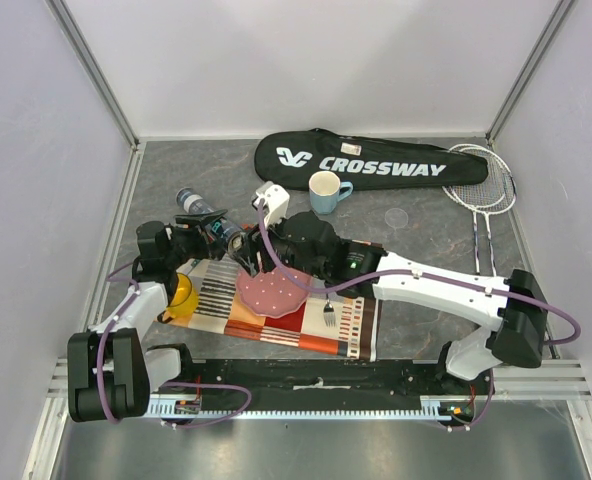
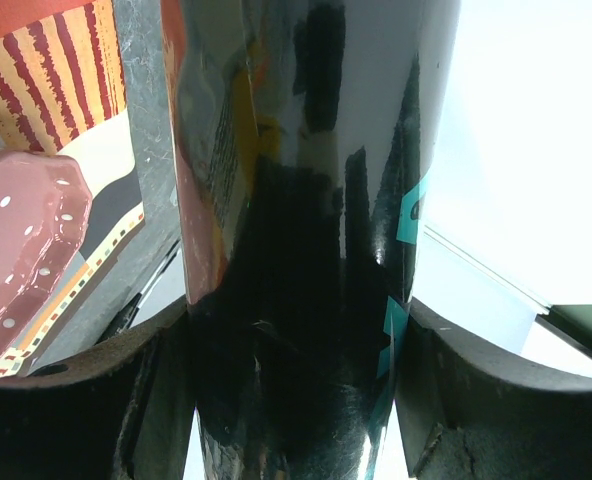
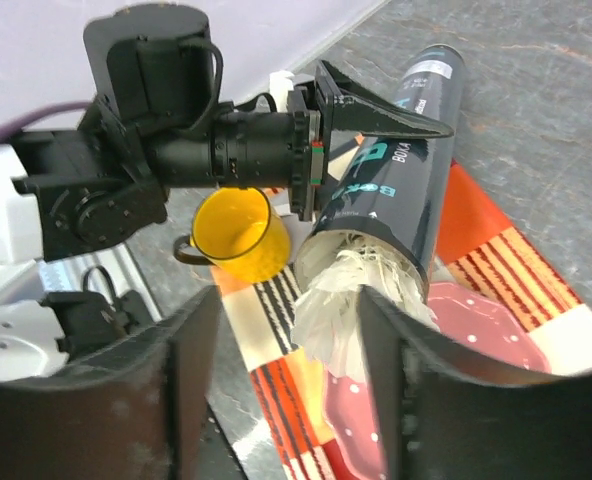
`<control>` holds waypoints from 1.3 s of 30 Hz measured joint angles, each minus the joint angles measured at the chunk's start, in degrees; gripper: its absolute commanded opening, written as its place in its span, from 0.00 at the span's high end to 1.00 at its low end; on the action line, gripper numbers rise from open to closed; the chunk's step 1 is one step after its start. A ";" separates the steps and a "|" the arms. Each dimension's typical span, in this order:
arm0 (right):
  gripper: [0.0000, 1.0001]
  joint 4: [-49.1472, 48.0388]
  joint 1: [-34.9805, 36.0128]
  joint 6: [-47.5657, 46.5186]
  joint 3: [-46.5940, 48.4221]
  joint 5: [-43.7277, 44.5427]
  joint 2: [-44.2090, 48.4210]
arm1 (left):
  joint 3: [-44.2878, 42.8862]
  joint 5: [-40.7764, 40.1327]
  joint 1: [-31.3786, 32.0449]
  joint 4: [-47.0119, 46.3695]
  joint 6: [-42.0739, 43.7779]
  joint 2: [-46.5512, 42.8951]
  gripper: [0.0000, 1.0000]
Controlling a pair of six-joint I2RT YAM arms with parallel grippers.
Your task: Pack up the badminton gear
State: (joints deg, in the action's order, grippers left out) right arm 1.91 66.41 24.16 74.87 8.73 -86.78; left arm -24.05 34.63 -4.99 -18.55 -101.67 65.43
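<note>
Left gripper (image 2: 296, 395) is clamped round the long dark glossy cylindrical tube (image 3: 401, 170) at mid-body, holding it slanted over the far edge of the striped cloth mat (image 1: 276, 312). I see a white feathered shuttlecock (image 3: 334, 300) poking from the tube's open mouth. Right gripper (image 3: 291, 375) faces it, fingers wide apart either side of the feathers, gripping nothing. The long black "CROSSWAY" racket bag (image 1: 376, 160) and two thin-framed rackets (image 1: 481, 185) lie at the far side of the table.

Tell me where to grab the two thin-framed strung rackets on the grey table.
Grip the two thin-framed strung rackets at their thin shafts, coming straight down with jaws across them. They lie flat, heads far, shafts pointing near, so a top pinch looks best; the handles are hidden under the right arm.
</note>
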 measured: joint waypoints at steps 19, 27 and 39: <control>0.91 -6.51 -3.06 3.28 -2.67 -4.92 -8.22 | 0.00 0.04 0.00 0.63 0.09 -0.55 0.98; 0.77 -7.85 -4.02 2.60 2.64 -5.51 -13.53 | 0.00 -1.42 -0.07 1.33 -0.11 -1.31 0.98; 0.30 1.42 -5.14 -0.59 -2.58 -4.17 -1.88 | 0.00 -2.01 0.39 0.63 -0.15 -0.26 0.98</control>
State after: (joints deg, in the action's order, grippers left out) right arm 3.33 61.28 23.57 72.29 4.56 -88.66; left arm -24.05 32.62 -4.60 -17.91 -101.82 65.17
